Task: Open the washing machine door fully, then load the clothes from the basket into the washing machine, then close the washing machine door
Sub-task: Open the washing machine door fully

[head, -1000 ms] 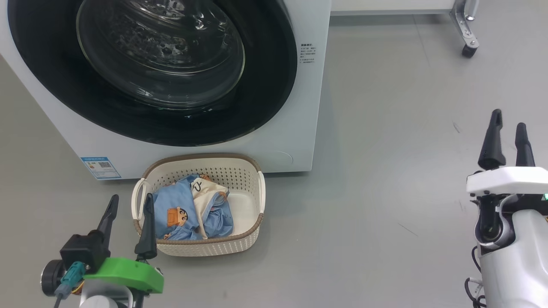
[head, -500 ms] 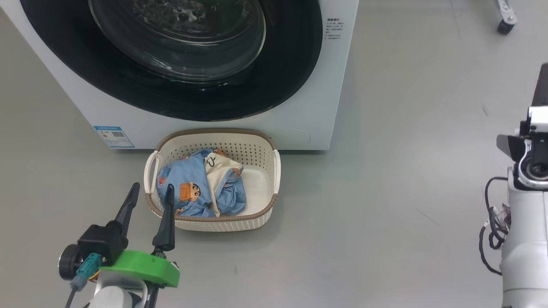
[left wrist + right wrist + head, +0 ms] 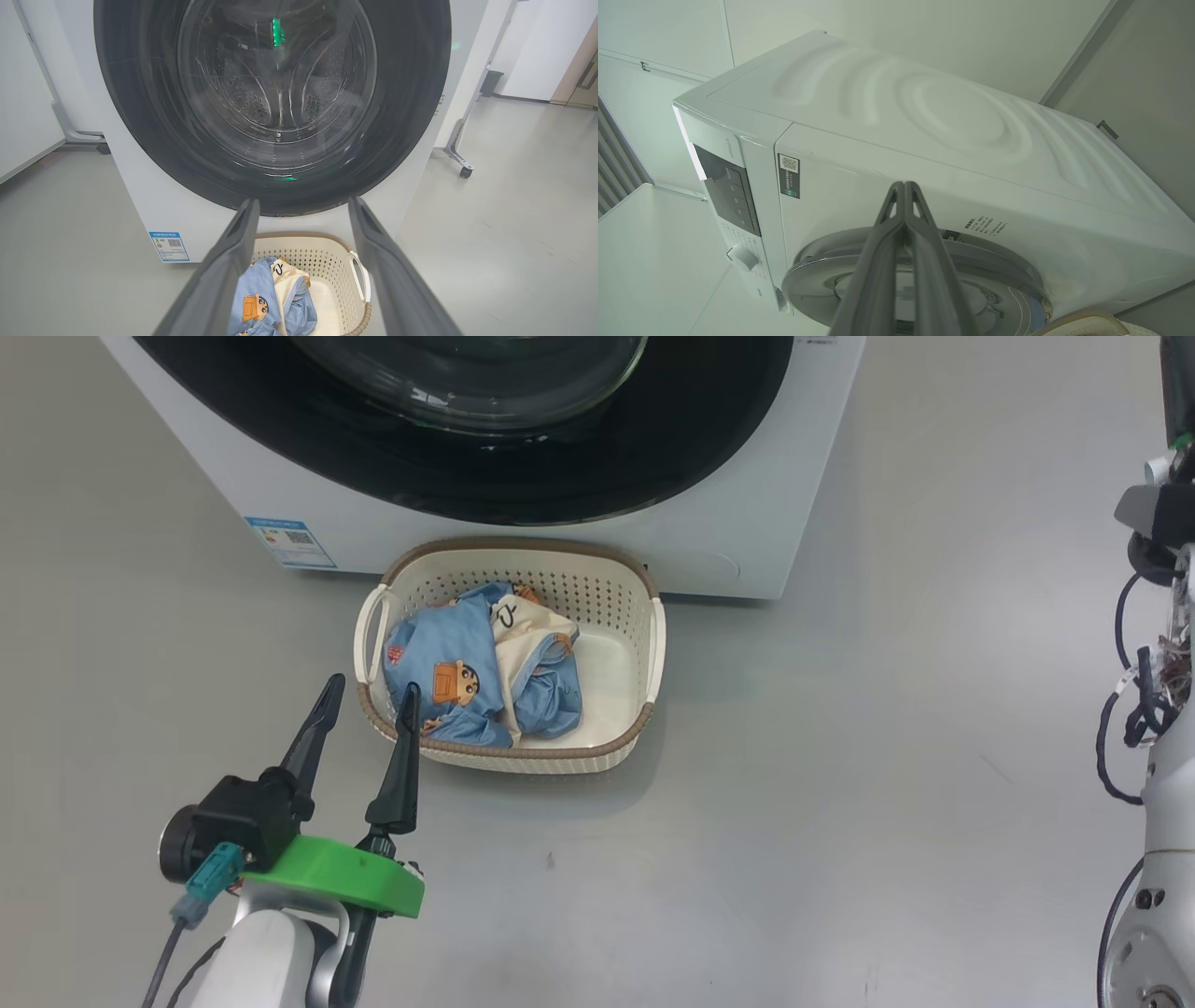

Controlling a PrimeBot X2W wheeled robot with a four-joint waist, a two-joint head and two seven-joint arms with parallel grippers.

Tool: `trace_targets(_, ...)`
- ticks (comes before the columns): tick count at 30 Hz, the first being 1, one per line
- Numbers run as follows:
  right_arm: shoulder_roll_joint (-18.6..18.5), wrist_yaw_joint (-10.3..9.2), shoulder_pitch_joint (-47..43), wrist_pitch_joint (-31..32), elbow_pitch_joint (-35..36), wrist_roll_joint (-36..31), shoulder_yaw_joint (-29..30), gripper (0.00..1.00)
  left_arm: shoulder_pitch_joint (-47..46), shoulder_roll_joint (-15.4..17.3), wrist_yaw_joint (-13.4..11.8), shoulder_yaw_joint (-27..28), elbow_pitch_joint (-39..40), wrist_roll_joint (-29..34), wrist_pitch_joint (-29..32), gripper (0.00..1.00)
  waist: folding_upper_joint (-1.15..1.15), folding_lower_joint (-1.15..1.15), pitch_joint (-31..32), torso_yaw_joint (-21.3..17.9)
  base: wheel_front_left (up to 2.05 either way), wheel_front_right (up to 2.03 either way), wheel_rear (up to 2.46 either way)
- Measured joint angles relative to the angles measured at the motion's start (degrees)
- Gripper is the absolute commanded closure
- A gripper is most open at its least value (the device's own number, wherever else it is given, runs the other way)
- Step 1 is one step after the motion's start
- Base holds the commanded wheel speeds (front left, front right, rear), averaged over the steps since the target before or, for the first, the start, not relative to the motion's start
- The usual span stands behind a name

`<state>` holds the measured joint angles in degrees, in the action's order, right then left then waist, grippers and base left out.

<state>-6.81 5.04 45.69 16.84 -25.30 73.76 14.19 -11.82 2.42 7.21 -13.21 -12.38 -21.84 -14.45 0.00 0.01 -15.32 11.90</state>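
Observation:
The washing machine [image 3: 775, 523] stands at the top of the head view, its door [image 3: 523, 476] shut against the white front. On the floor right before it sits the basket [image 3: 523, 761], with the clothes [image 3: 476, 672] heaped in its left half. My left gripper [image 3: 372, 685] is open and empty, its tips at the basket's near left corner. In the left wrist view the left gripper [image 3: 303, 200] frames the door [image 3: 275, 93] above the basket [image 3: 303, 235] and clothes [image 3: 261, 298]. My right gripper [image 3: 904, 186] is shut on nothing and points at the machine [image 3: 952, 116] above the door [image 3: 1008, 280].
A blue label [image 3: 291, 541] is stuck low on the machine's front. My right arm [image 3: 1162, 709] rises along the right edge with loose black cables. A wheeled white frame [image 3: 460, 163] stands right of the machine. The control panel and knob [image 3: 743, 258] are on the machine's upper front.
The head camera has tilted, sliding the machine and basket up and right. My right gripper has shut and its arm has lifted from the lower right up along the right edge.

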Motion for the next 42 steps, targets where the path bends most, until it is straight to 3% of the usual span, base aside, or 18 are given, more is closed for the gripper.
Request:
trace_targets(9, -0.87, -4.2, 7.27, 7.78, -0.15, 3.2, -1.53, 1.0, -2.5, -0.18, 0.0, -1.81, 1.66, -1.99, 0.0, 0.0, 0.0, 0.0, -4.59, 3.17, 0.0, 0.0, 0.0)
trace_targets(17, -2.7, -6.62, 11.87, 10.7, -0.7, 2.1, -3.92, 1.0, -5.3, -0.53, 0.0, -4.32, 3.42, -5.63, -0.01, 0.0, 0.0, 0.0, -8.5, 6.22, 0.0, 0.0, 0.0)
trace_targets(27, -2.46, -7.71, 16.09, 12.62, -1.72, 0.57, -6.9, 1.0, -6.47, -0.59, 0.1, -5.68, 3.81, -8.61, -0.24, 0.0, 0.0, 0.0, -12.52, 9.27, 0.0, 0.0, 0.0)
trace_targets(42, -3.81, -7.76, 20.14, 12.82, -4.8, -1.9, -8.73, 1.0, -8.38, -0.89, 0.11, -8.91, 4.69, -11.59, -0.24, 0.0, 0.0, 0.0, -16.19, 13.18, 0.0, 0.0, 0.0)
